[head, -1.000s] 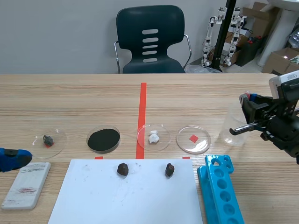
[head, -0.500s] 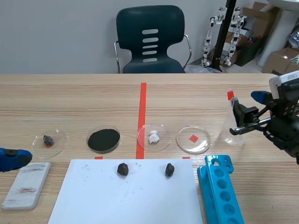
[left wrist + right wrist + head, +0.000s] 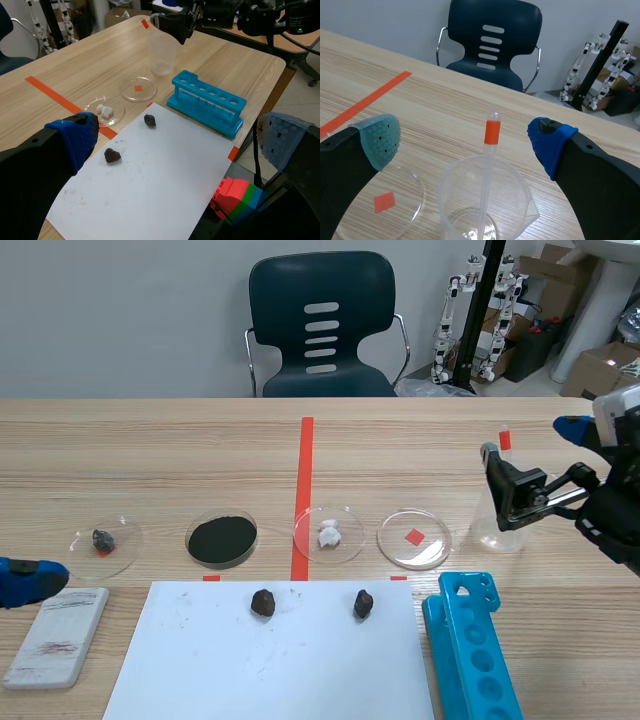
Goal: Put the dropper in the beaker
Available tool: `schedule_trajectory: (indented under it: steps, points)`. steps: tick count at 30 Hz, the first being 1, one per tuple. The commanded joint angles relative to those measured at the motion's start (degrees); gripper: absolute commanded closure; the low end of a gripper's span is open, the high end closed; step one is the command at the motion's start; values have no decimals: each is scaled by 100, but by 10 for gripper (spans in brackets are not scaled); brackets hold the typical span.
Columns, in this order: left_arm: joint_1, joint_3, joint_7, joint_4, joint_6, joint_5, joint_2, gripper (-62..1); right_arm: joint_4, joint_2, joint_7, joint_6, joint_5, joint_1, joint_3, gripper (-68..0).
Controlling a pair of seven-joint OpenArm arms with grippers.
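Dropper (image 3: 491, 133): it stands inside the beaker, leaning a little on the wall. Its orange top is above the rim, and my fingers do not touch it.
Beaker (image 3: 497, 525): clear and upright, near the right edge of the worktop, just beside a petri dish (image 3: 400, 552) that lies over a red mark.
My right gripper (image 3: 467, 142): the fingers are spread wide and hold nothing. The dropper's top is between them, and the beaker is under them.
My left gripper (image 3: 180, 145): the fingers are apart and empty. It is raised at the left edge of the worktop, next to a pale block (image 3: 57, 635).
Blue rack (image 3: 470, 650): it lies between the beaker and the near edge.
White sheet (image 3: 200, 660): at the near edge, in the middle, with two dark stones (image 3: 263, 603) on it.
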Motion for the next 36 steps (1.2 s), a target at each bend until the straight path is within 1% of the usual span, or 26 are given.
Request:
schedule_trajectory:
  steps: [1,6,11,14,36]
  points:
    - [44,22,-92,44,-15,-55,44,-623,186,175,85,0,146,-66,39,-528]
    - [44,22,-92,44,-15,-55,44,-623,566,339,109,-2,264,-483,52,-528]
    - [44,22,-92,44,-15,-55,44,-623,905,492,319,-4,284,-894,96,-528]
    - [44,22,-92,44,-15,-55,44,-623,994,573,442,-2,284,-1060,96,-528]
    - [44,22,-92,44,-15,-55,44,-623,992,575,435,-2,280,-1086,96,-528]
